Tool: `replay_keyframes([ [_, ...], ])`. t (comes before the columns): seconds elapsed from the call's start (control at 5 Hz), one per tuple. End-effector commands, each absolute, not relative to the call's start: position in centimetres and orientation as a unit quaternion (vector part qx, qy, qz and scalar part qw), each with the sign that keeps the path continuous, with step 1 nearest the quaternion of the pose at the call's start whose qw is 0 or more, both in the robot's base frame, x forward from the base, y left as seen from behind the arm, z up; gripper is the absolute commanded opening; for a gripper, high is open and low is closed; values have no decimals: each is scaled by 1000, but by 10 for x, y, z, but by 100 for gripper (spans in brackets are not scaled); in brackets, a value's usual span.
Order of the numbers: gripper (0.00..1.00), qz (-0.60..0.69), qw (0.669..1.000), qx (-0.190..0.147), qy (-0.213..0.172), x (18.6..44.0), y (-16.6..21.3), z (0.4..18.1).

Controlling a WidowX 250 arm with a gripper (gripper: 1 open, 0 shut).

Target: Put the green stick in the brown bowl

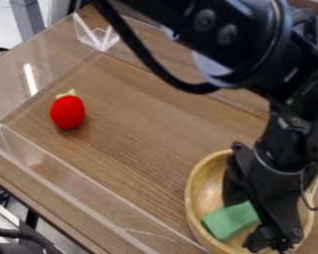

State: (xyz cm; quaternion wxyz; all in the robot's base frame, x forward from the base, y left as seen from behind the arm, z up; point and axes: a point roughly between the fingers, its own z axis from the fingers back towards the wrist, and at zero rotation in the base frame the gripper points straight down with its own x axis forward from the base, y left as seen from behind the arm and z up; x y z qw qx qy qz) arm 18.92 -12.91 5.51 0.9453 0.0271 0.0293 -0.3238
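Just beside my gripper point(278, 230), on its left, the flat, smooth light-green green stick point(230, 219) is lying tilted inside the shallow, grainy wooden brown bowl point(201, 180). I am pointing straight down into the bowl, fingers spread apart, gripping nothing. Far left, a red strawberry toy point(68, 110) is resting on the wood-grain table point(148, 129).

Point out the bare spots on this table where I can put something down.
Bare wood spans the table between the red toy and the brown bowl, and behind the toy too. It is crowded at the bowl: the green stick and gripper fill it.
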Motion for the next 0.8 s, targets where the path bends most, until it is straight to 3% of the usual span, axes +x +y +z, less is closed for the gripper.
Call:
replay_keyframes([
  [0.0, 100, -332, 943, 23, -2, 197, -140, 74],
  [0.4, 100, -308, 951, 25, -23, 196, -139, 108],
  [0.6, 100, -314, 949, 26, -23, 198, -139, 108],
])
